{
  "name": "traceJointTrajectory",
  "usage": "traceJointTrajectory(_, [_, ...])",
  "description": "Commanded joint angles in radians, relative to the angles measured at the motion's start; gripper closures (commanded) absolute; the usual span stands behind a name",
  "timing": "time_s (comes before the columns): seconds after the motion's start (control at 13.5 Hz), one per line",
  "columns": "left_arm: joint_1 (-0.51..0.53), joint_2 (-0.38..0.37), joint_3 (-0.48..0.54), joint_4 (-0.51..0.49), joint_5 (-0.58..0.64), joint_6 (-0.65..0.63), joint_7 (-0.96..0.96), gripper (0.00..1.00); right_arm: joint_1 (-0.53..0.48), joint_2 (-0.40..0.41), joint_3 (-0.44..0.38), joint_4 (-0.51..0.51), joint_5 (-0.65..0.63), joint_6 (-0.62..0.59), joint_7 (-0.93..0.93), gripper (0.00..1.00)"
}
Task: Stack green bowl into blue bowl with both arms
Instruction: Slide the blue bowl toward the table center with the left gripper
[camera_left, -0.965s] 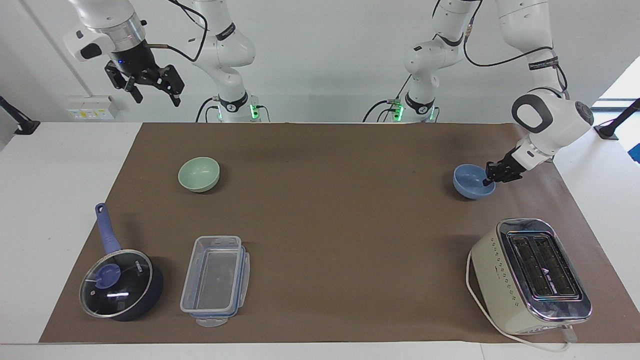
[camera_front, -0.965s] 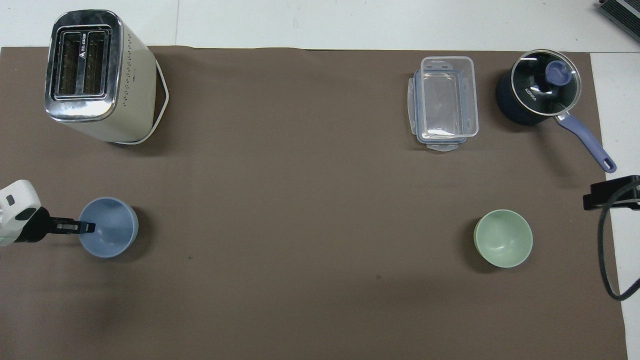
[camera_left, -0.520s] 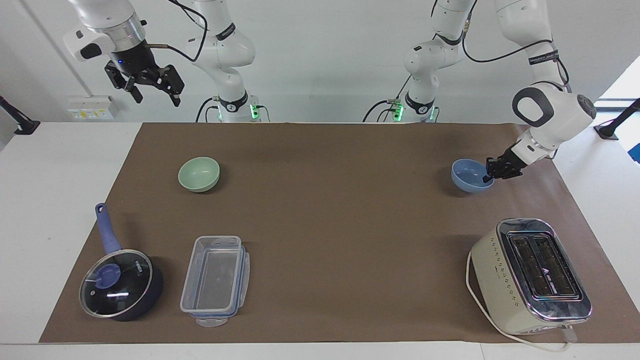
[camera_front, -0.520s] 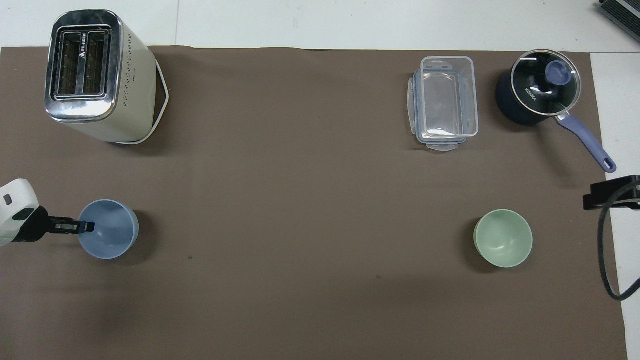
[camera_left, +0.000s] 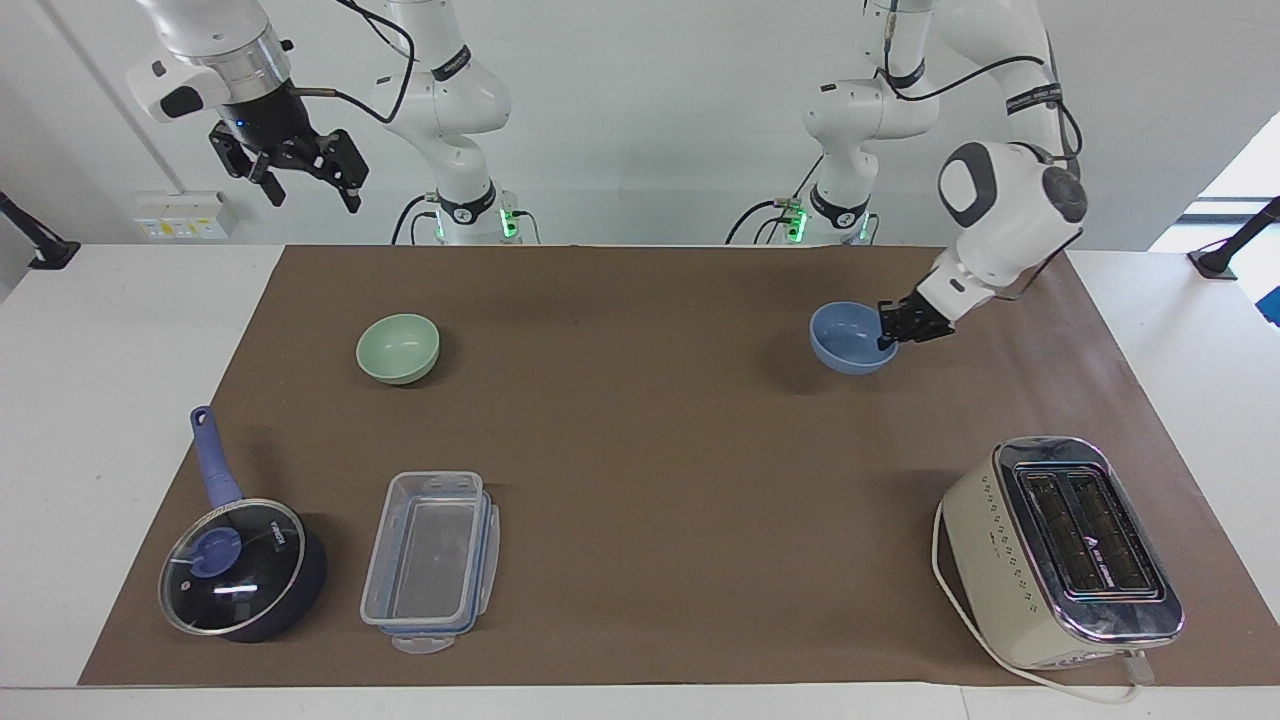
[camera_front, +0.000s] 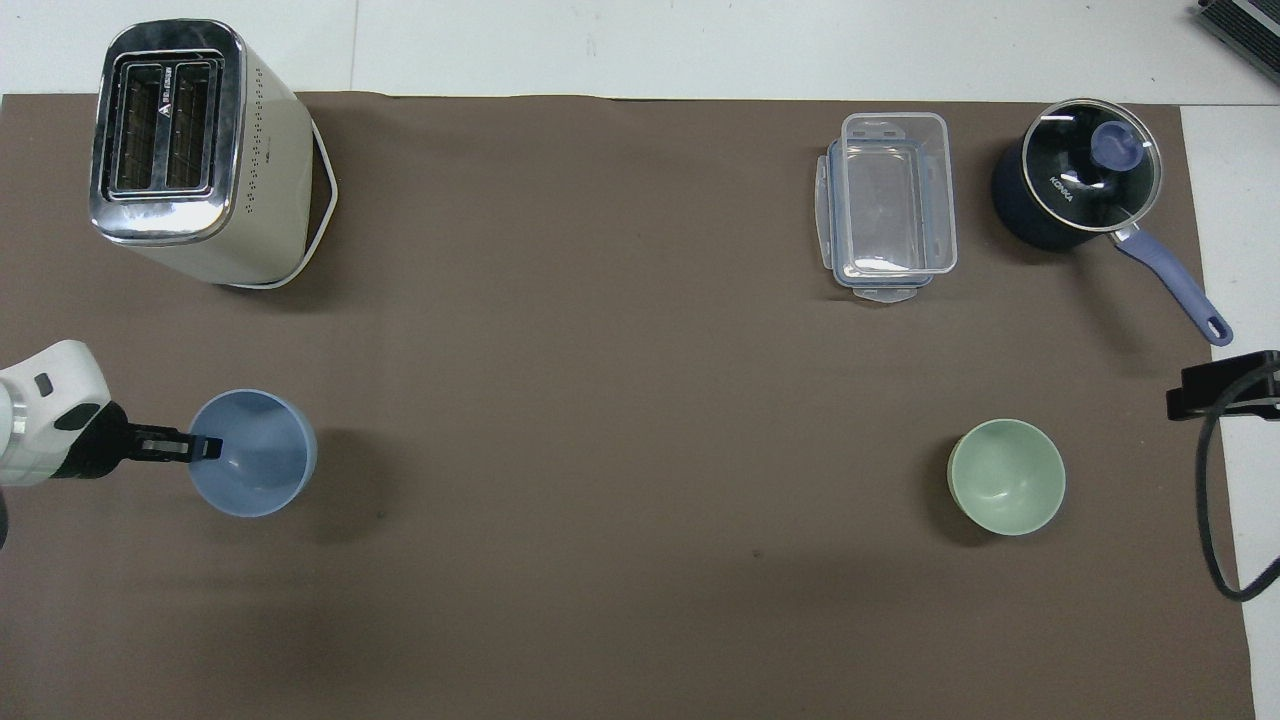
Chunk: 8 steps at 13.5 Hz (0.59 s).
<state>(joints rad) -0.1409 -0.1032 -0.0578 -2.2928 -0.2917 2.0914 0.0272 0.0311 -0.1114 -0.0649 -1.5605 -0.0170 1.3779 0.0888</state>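
My left gripper (camera_left: 886, 340) (camera_front: 208, 449) is shut on the rim of the blue bowl (camera_left: 845, 338) (camera_front: 255, 467) and holds it lifted above the brown mat, at the left arm's end of the table. The bowl's shadow lies on the mat beneath it. The green bowl (camera_left: 398, 347) (camera_front: 1006, 477) rests upright on the mat toward the right arm's end. High above that end, off the mat, my right gripper (camera_left: 305, 175) hangs open and empty, and the arm waits; only a black part of it shows at the overhead view's edge.
A cream toaster (camera_left: 1062, 552) (camera_front: 190, 150) stands farther from the robots at the left arm's end. A clear plastic container (camera_left: 430, 560) (camera_front: 888, 205) and a dark-blue lidded saucepan (camera_left: 240, 565) (camera_front: 1080, 190) sit farther from the robots than the green bowl.
My left gripper has lifted the blue bowl off the mat and carried it toward the middle of the table. The right arm and green bowl have not moved.
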Motion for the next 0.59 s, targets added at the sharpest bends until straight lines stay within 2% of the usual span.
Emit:
traceJointTrajectory(0.0, [-0.2, 0.029, 0.018, 0.004, 0.026, 0.074, -0.25, 1.0, -0.013, -0.021, -0.001, -0.021, 0.008, -0.005, -0.024, 0.0])
traceJointTrajectory(0.15, [-0.317, 0.068, 0.016, 0.01, 0.026, 0.148, -0.386, 1.0, -0.011, -0.021, -0.003, -0.021, 0.008, -0.005, -0.026, 0.0])
traceJointTrajectory(0.3, [-0.391, 0.094, 0.016, 0.022, 0.025, 0.157, -0.47, 1.0, -0.011, -0.021, -0.003, -0.021, 0.008, -0.005, -0.026, 0.0])
traceJointTrajectory(0.52, [-0.442, 0.131, 0.012, 0.023, -0.001, 0.205, -0.477, 1.0, -0.013, -0.021, -0.003, -0.021, 0.008, -0.005, -0.026, 0.0])
